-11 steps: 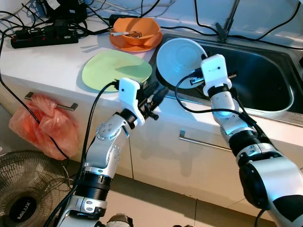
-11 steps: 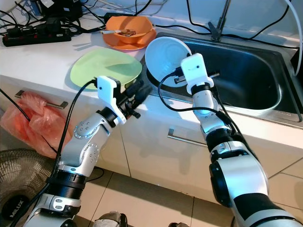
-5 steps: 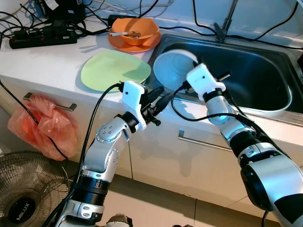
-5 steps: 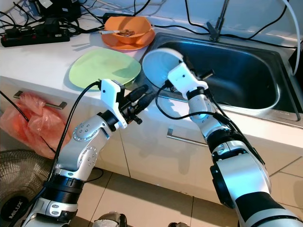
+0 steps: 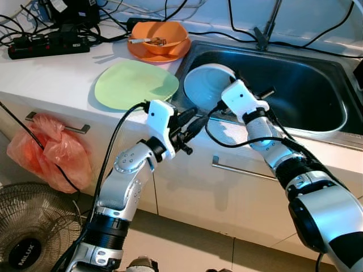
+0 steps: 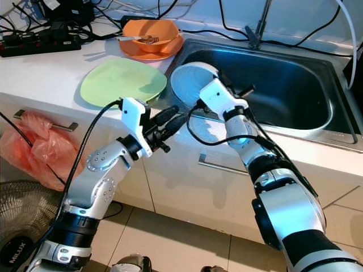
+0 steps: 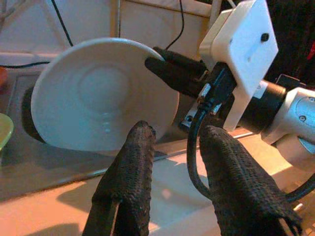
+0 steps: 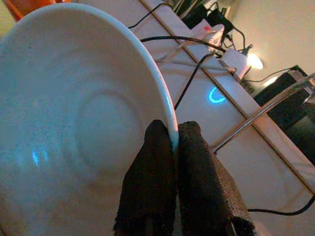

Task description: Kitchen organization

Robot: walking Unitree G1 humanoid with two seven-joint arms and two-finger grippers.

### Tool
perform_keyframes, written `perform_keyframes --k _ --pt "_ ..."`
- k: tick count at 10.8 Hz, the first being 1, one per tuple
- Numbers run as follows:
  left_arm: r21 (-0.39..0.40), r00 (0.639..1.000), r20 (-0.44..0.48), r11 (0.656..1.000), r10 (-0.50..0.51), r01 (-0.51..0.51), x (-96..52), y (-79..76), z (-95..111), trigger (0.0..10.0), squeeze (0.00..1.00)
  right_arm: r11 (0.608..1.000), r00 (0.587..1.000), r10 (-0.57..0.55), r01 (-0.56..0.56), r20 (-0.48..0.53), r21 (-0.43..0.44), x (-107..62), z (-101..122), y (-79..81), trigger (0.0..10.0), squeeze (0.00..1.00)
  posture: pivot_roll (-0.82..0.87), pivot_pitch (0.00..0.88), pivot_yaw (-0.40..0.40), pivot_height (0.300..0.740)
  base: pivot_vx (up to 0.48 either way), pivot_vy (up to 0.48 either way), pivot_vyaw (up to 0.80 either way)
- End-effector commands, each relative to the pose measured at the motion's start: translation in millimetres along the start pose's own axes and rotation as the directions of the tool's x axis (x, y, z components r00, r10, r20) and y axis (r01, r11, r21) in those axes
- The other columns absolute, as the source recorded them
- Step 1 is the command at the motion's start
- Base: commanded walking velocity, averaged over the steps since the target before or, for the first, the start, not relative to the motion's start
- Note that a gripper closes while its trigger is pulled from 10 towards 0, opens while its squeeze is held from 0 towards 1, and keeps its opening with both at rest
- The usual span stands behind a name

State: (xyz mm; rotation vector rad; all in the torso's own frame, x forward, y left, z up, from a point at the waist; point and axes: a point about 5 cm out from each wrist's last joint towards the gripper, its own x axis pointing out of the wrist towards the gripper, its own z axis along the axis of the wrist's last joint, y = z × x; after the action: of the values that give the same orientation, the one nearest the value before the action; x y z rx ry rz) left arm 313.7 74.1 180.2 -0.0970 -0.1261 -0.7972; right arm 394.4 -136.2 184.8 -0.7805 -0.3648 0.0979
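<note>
Right gripper (image 8: 173,142) pinched on rim of white bowl (image 5: 205,86), one finger each side; bowl tilted on edge over near-left corner of steel sink (image 5: 317,96). Left gripper (image 7: 174,147) fingers apart, gripping nothing, at counter's near edge just left of bowl (pointed toward it). Green plate (image 5: 135,84) flat on white counter (image 5: 51,79), left of sink. Orange bowl (image 5: 159,37) farther back, utensil inside. Power strip (image 5: 48,45) at far left.

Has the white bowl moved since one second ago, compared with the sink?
Yes. The white bowl, held by the right claw, has gone down, toward the sink's left front corner.
</note>
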Motion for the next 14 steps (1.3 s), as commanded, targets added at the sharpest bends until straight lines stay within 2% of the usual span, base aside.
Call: perform_keyframes --k 1,3,7,8,10,11,14 --pt "-0.002 1.0 0.0 1.0 -0.022 0.022 -0.3 -3.7 1.3 10.0 0.0 1.0 1.0 -0.009 0.009 0.023 -0.026 6.3 6.5 -6.6 10.0 0.0 0.26 0.064 -0.046 0.74 0.0 0.0 0.0" --pt "-0.005 1.0 -0.002 1.0 -0.024 0.024 -0.7 -4.6 1.3 10.0 0.0 0.997 0.999 0.042 -0.04 0.026 -0.07 4.6 6.1 0.7 10.0 0.0 0.26 0.065 -0.047 0.74 0.0 0.0 0.0" --pt "-0.009 1.0 -0.009 1.0 -0.026 0.026 -0.9 -5.4 0.6 10.0 0.0 0.996 0.997 0.074 -0.073 0.022 -0.059 3.5 5.6 4.7 10.0 0.0 0.26 0.066 -0.048 0.74 0.0 0.0 0.0" --pt "-0.01 1.0 -0.01 1.0 -0.024 0.024 -1.3 -5.5 0.4 10.0 0.0 0.995 0.996 0.085 -0.084 0.02 -0.055 2.7 5.3 7.0 10.0 0.62 0.26 0.067 -0.049 0.74 0.0 0.0 0.0" --pt "-0.013 1.0 -0.014 1.0 -0.024 0.024 -1.6 -5.5 -0.3 10.0 0.0 0.995 0.996 0.09 -0.089 0.014 -0.054 2.1 4.7 8.6 10.0 0.53 0.26 0.069 -0.048 0.74 0.0 0.0 0.0" --pt "-0.015 1.0 -0.015 1.0 -0.025 0.025 -1.6 -5.8 -0.8 10.0 0.0 0.994 0.995 0.098 -0.097 0.013 -0.053 1.7 4.4 9.3 10.0 0.0 0.26 0.069 -0.047 0.74 0.0 0.0 0.0" --pt "-0.016 1.0 -0.015 1.0 -0.026 0.025 -1.2 -5.5 -0.9 10.0 0.0 0.994 0.995 0.098 -0.098 0.008 -0.037 2.1 4.1 8.3 10.0 0.0 0.26 0.065 -0.047 0.74 0.0 0.0 0.0"
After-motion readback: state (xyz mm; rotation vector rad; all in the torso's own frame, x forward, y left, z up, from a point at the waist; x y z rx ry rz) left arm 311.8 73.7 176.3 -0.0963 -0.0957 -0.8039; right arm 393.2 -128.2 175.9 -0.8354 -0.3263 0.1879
